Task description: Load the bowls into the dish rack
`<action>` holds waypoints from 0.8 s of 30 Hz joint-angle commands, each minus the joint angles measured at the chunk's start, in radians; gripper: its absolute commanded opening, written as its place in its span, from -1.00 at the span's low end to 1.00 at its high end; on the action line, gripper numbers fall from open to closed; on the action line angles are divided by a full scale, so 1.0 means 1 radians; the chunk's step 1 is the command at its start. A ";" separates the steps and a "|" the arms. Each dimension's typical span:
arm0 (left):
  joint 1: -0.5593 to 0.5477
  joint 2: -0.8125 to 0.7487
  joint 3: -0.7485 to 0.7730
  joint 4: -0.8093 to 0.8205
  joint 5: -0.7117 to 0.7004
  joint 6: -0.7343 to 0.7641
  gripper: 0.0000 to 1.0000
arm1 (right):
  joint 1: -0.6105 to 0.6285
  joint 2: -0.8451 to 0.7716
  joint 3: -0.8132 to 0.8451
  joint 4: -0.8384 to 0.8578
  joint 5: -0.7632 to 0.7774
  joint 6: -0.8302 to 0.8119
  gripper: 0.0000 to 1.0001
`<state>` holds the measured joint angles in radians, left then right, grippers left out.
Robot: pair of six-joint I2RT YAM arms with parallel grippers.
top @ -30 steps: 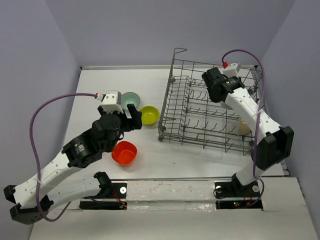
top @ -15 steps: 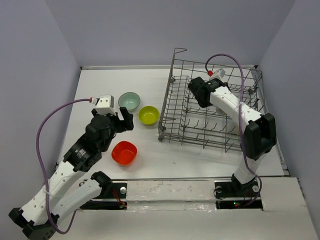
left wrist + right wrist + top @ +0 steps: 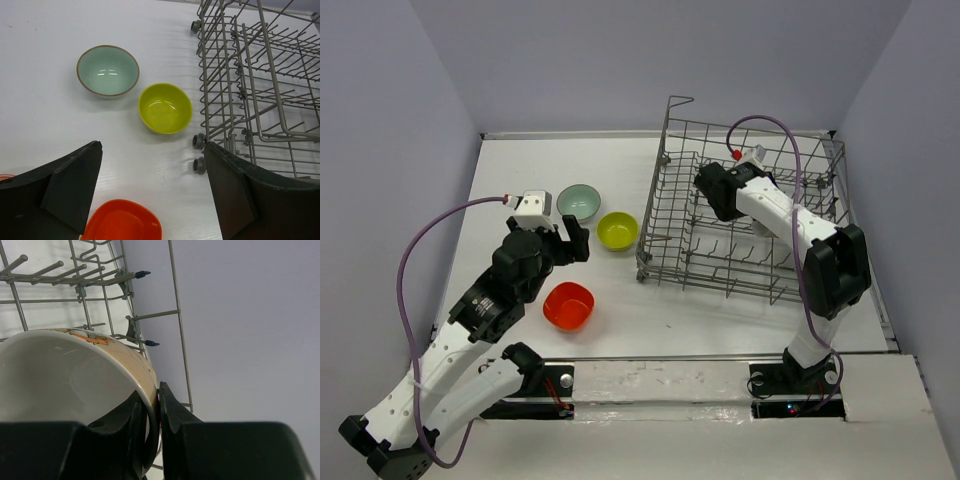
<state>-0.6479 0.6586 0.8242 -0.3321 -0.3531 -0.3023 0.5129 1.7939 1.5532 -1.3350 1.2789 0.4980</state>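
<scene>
Clearest wrist-side: bowl [image 3: 75, 372] in right pincer [image 3: 153, 402]

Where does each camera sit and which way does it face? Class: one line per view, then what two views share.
Top external: above and behind the robot, looking down on the table, dish rack, left arm and right arm.
Left wrist: on the left arm, looking down past its open left gripper at the teal bowl, lime bowl and orange bowl.
Right wrist: inside the rack, facing the grey wall; right gripper pinches the rim of a cream bowl.
Shared: top and left-wrist views both show those three bowls.
</scene>
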 commanded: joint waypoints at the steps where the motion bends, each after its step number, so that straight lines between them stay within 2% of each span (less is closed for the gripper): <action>1: 0.005 -0.007 -0.013 0.045 0.008 0.020 0.83 | 0.009 -0.076 -0.025 0.002 0.071 -0.012 -0.98; 13: 0.010 0.004 -0.014 0.042 0.009 0.020 0.83 | 0.009 -0.130 -0.108 0.085 0.057 -0.095 -0.98; 24: 0.010 0.007 -0.016 0.042 0.016 0.022 0.83 | 0.009 -0.073 -0.113 0.096 0.033 -0.110 -0.95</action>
<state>-0.6456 0.6659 0.8124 -0.3313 -0.3458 -0.2962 0.5129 1.7149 1.4307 -1.2713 1.2705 0.3843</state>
